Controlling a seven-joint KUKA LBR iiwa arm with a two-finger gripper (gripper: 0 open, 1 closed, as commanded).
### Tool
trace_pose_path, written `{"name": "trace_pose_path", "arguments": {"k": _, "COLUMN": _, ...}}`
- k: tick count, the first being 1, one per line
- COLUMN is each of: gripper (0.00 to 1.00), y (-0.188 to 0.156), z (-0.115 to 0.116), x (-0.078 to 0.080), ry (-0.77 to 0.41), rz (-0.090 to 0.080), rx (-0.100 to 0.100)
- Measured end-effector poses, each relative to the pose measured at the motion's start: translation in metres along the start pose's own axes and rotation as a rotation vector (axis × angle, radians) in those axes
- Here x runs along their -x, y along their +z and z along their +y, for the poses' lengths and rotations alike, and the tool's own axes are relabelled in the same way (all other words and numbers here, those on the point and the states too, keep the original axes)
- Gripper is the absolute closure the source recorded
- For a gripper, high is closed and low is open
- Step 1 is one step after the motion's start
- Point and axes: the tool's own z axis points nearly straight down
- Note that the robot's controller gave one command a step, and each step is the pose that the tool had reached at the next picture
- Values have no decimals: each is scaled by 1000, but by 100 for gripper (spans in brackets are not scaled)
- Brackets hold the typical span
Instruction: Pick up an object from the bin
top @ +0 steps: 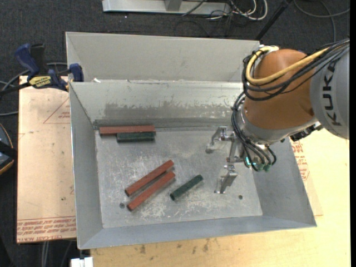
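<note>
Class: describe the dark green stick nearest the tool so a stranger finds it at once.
On the floor of the grey bin, two red-brown sticks lie slanted side by side. Just right of them, towards the tool, lies the dark green stick, shorter and darker than they are.

Diffuse overhead light fills the bin (83, 160), brightest on its back wall, casting only faint shadows on its floor.

We're looking into a robotics lab here: a big industrial robot arm (334, 102), maker's lettering running down its casing and yellow leads (276, 75) looping over its orange cover (278, 99), is hanging over a grey metal bin (161, 57). Behind it, loose cables (248, 4) are trailing across dark carpeted floor (33, 15), and a bare metal stand foot (161, 4) is lying among them.
</note>
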Motion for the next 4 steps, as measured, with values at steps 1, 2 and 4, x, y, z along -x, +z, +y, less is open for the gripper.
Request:
{"name": "trace_pose_path", "arguments": {"k": 1, "gripper": 0, "y": -3, "z": 0, "x": 1, "ry": 0, "rz": -5, "rx": 0}}
{"name": "trace_pose_path", "arguments": {"k": 2, "gripper": 0, "y": 32, "z": 1, "x": -2, "ry": -100, "rz": -12, "rx": 0}}
{"name": "trace_pose_path", "arguments": {"k": 4, "gripper": 100, "y": 149, "z": 34, "x": -1, "ry": -123, "rz": -21, "rx": 2}}
